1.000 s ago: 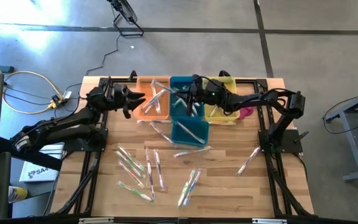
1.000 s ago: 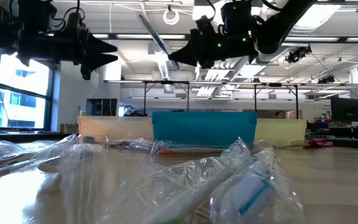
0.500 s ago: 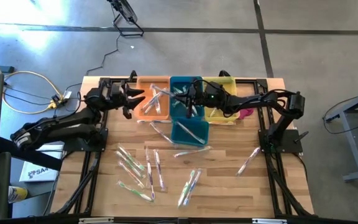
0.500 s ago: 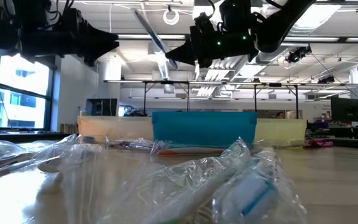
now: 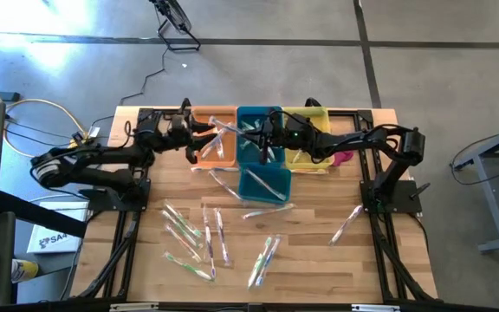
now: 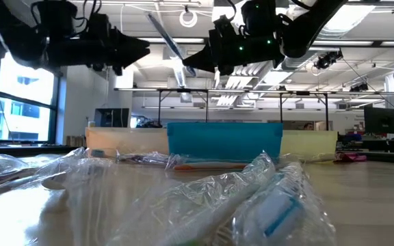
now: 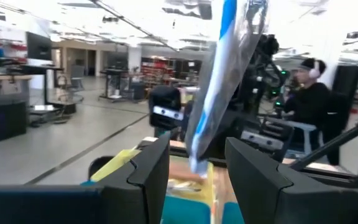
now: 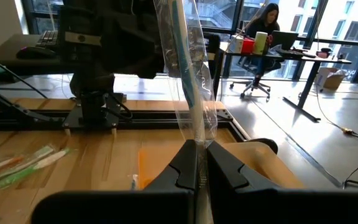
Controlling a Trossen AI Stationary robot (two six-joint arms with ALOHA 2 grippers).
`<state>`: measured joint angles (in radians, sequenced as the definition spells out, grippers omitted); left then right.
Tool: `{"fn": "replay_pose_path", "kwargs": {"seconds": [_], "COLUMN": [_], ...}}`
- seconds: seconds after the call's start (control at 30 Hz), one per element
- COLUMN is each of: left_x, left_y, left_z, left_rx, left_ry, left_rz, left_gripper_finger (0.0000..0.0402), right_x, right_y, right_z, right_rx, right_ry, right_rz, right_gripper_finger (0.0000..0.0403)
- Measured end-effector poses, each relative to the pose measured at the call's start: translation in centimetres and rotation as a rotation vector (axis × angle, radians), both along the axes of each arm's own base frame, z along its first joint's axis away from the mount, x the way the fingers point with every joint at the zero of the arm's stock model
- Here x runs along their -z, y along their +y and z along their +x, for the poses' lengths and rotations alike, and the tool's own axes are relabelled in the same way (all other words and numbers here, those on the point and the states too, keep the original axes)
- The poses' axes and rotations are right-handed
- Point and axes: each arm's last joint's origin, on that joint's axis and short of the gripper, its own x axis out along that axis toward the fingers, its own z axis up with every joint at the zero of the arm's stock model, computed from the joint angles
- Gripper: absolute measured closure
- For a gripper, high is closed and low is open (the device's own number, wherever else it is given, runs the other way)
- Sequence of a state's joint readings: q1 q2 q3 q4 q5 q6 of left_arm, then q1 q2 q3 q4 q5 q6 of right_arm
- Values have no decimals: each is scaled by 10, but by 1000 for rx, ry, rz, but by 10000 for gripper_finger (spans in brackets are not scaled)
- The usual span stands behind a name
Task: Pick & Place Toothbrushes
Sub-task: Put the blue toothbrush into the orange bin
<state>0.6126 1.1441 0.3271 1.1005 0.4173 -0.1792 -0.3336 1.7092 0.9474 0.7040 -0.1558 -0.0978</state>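
A blue-handled toothbrush in a clear wrapper is in my right gripper, in the air over the orange bin and the far blue bin. In the low view the toothbrush slants up and leftward from my right gripper. My left gripper is open, level with it and just left of it. In the left wrist view the toothbrush stands over the gap of my left gripper and touches neither finger. Several wrapped toothbrushes lie flat on the table. My right gripper pinches the wrapped toothbrush between its two fingers at one end of the wrapper. The fingers come level from the table's right side and lie along the brush. The brush is lifted clear, and its free end slants up toward the table's left.
Orange, blue and yellow bins stand in a row at the far edge, with toothbrushes in them. A second blue bin sits nearer. A pink cloth lies right of the yellow bin. Loose toothbrushes dot the near half.
My left gripper has risen and then moved toward the table's right, up to the raised toothbrush, with its fingers open throughout. My right gripper and the toothbrush have stayed about where they were.
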Motion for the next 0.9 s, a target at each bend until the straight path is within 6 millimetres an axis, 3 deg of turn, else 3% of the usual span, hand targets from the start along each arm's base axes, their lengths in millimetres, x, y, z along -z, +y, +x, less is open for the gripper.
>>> {"fn": "replay_pose_path", "kwargs": {"seconds": [0.47, 0.6, 0.9], "left_x": [-19, -20, -20], "left_y": [19, 17, 9], "left_z": [32, 35, 40], "left_rx": [114, 204, 219], "left_ry": [6, 17, 19], "left_rz": [37, 60, 78], "left_gripper_finger": [248, 248, 248], "right_x": [6, 7, 7], "right_y": [-1, -1, -1], "right_z": [-1, -1, -1], "right_rx": [26, 59, 59], "right_ry": [65, 71, 73], "right_rz": [19, 16, 16], "right_gripper_finger": [398, 398, 398]}}
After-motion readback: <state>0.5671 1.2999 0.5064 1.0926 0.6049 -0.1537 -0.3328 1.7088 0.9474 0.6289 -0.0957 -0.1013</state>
